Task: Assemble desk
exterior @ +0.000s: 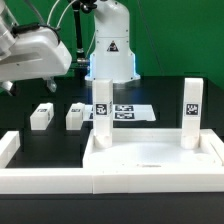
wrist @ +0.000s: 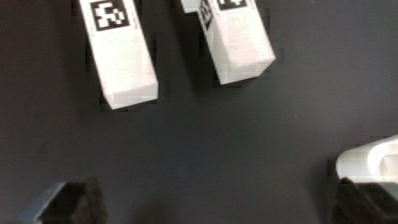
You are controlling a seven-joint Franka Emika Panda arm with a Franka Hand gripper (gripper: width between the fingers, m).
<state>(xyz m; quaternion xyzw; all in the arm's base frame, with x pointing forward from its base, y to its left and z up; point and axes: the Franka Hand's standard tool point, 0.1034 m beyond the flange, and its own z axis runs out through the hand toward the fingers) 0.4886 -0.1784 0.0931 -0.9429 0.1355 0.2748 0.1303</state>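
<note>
Border wall (exterior: 110, 185) fronts the desk panel (exterior: 150, 155) with two upright legs (exterior: 102, 105); the empty gripper (wrist: 217, 200), fingers spread, hovers behind two loose legs (exterior: 41, 116) at the exterior view's far left, where off-centre descent could knock one askew.

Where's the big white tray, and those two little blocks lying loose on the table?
Tray (exterior: 150, 155): exterior view, its flat floor.
Block toward the exterior view's left (exterior: 40, 119): exterior view, its front face.
Block beside it (exterior: 75, 119): exterior view, its front face.

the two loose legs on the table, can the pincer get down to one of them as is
Probably yes: both loose legs lie apart on bare table with nothing over them, and the open pincer hangs behind them.
</note>
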